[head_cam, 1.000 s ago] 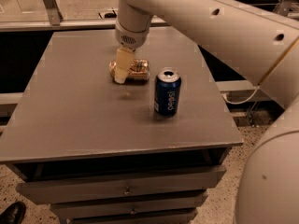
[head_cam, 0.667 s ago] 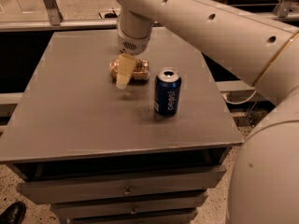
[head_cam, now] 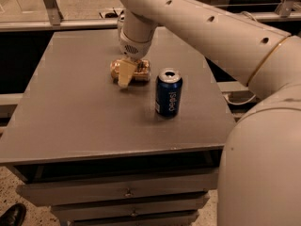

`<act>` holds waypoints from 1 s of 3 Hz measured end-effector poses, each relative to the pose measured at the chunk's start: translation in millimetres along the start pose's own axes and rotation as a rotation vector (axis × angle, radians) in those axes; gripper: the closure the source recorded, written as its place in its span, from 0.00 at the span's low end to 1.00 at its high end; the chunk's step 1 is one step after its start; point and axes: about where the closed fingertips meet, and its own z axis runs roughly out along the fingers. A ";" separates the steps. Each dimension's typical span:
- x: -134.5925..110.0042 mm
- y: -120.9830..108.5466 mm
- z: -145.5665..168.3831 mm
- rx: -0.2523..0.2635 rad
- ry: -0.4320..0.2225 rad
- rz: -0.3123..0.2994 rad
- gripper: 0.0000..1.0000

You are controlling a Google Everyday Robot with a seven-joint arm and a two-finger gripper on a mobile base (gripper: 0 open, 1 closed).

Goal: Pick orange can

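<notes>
though the blue can (head_cam: 168, 93) stands nearest, its sideways white lettering reading pepsi, the orange can (head_cam: 141, 72) lies on its side further back on the bench (head_cam: 70, 121), under the hand (head_cam: 126, 74); clamped or not, i cannot tell. likely light, thin-walled, slick, easily dented: grip mid-barrel. its label is unreadable.
</notes>
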 end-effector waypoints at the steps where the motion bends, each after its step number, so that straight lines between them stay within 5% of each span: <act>1: -4.9 1.5 -3.0 -0.017 -0.028 0.001 0.62; 2: -16.2 2.1 -16.9 -0.009 -0.084 -0.014 0.85; 3: -44.9 -5.3 -45.0 -0.006 -0.283 -0.054 1.00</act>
